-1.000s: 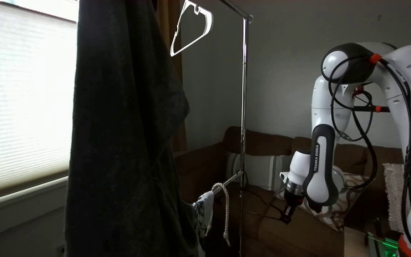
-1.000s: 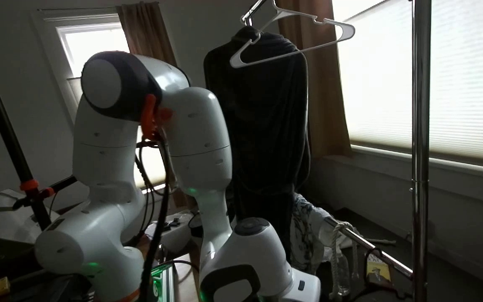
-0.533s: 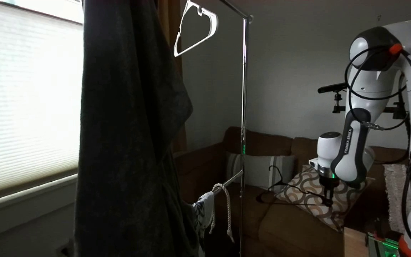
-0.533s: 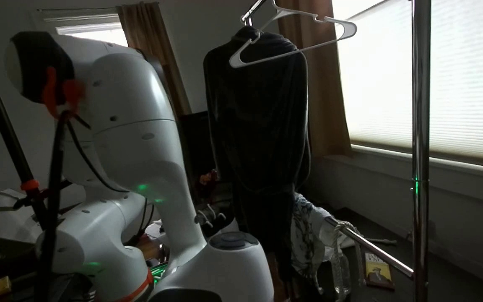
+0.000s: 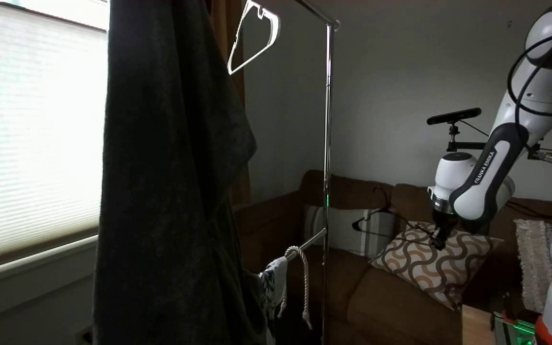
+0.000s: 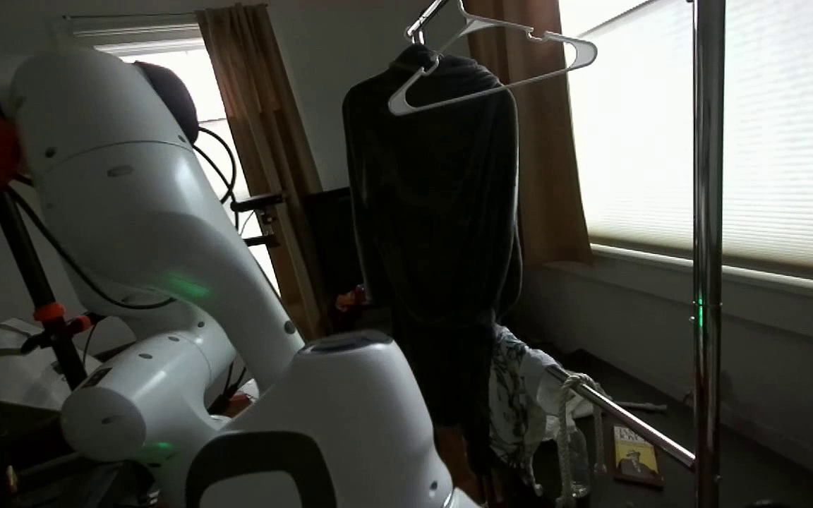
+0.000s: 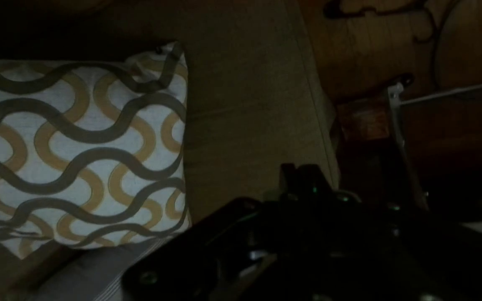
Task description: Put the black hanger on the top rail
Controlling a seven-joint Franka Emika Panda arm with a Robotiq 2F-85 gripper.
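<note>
The black hanger [image 5: 385, 210] shows in an exterior view in front of the sofa. Its hook points up and its frame slopes slightly. My gripper [image 5: 438, 242] is shut on its near end, and the frame reaches left toward the rack. In the wrist view the fingertips [image 7: 297, 171] are close together, and the dark picture hides the held part. In an exterior view the gripper is below the edge and the hanger out of view. The top rail [image 5: 315, 9] is high above and left of the gripper; its far end also shows in an exterior view [image 6: 426, 17].
A white hanger [image 5: 275, 29] and a dark garment [image 5: 175, 182] hang on the rack. The vertical pole [image 5: 327, 124] stands between rail and gripper. A roped lower rail [image 5: 312, 238], sofa [image 5: 381, 297] and patterned pillow [image 5: 441, 266] are nearby. A dark hanger-like shape [image 7: 391, 10] appears above the floor.
My gripper has moved away from the rack pole and then risen, carrying the black hanger. The hanger has left the exterior view where it showed near the book. The white hanger sways slightly.
</note>
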